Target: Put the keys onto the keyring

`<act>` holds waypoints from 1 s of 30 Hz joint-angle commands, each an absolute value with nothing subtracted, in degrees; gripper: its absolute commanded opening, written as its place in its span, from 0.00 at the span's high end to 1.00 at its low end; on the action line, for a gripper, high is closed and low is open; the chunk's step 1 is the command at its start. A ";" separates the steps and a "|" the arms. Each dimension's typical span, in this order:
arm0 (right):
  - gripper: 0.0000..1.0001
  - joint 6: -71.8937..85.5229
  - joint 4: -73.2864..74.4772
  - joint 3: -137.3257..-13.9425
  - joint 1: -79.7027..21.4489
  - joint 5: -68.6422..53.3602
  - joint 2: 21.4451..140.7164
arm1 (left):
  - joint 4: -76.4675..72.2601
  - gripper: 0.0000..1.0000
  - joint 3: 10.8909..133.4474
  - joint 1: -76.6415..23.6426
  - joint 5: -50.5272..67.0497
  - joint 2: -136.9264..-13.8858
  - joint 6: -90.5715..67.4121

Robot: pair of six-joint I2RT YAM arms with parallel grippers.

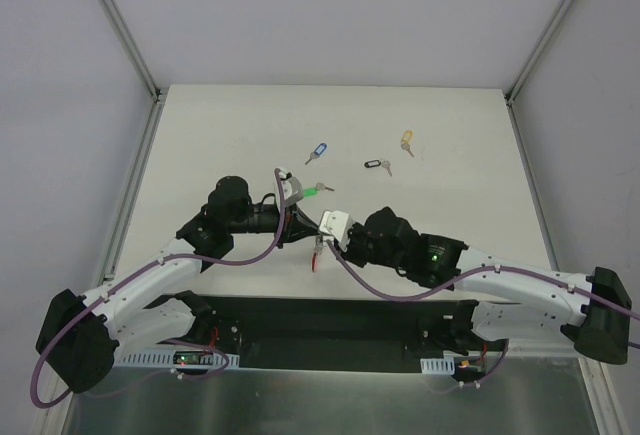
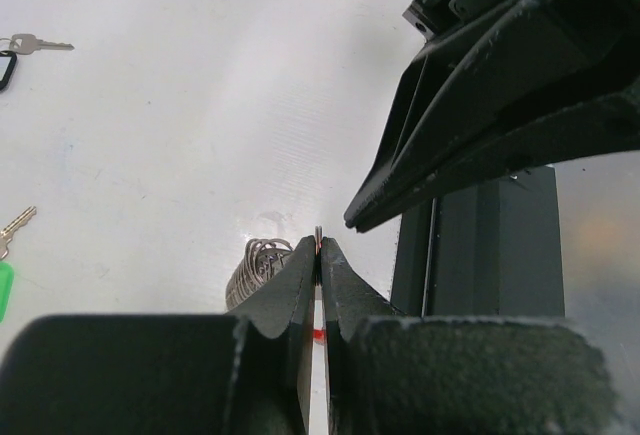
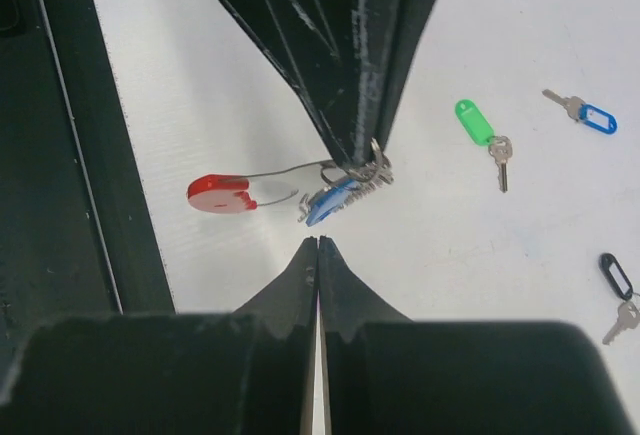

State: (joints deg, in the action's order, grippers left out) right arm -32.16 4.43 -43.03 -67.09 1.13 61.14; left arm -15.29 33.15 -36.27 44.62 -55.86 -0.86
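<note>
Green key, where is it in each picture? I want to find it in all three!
Top view: the green key lies almost in the middle of the picture.
Left wrist view: the green key peeks in at the left edge, low down, with its tag cut off.
Right wrist view: the green key lies in the upper right part.
Shared landmark: the black key shows in all three.

Tags (image 1: 318, 151) blu, grn, blk, ylw — keyring (image 3: 222, 193) red, gry.

White arms (image 1: 140, 295) with black joints and fingers (image 2: 288, 287) are trailing purple cables (image 1: 235, 261), a green light (image 1: 433, 252) glowing on the right.
</note>
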 commanded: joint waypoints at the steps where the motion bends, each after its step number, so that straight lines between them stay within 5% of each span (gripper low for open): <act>1: 0.99 -32.87 6.59 -45.17 -65.75 2.11 58.89 | -18.81 1.00 34.01 -35.86 44.30 -54.67 -0.53; 4: 0.96 -31.73 7.12 -45.53 -65.65 2.20 58.98 | -18.63 1.00 34.10 -35.86 44.56 -54.76 -0.53; 10: 0.70 -26.56 1.68 -42.98 -63.82 2.37 57.31 | -18.54 1.00 34.19 -35.86 45.00 -54.75 -0.53; 17: 0.66 -19.78 -6.23 -38.58 -52.04 -19.21 56.07 | -18.54 1.00 34.01 -35.86 47.72 -54.41 2.46; 30: 0.66 -15.04 -15.99 -38.76 -47.46 -35.32 61.69 | -22.68 1.00 31.99 -35.86 52.03 -53.44 3.60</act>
State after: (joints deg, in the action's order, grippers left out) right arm -17.78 -9.78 -37.89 -48.73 -27.90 59.70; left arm -17.43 32.32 -36.27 48.34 -55.20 2.35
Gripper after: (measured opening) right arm 0.340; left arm 0.009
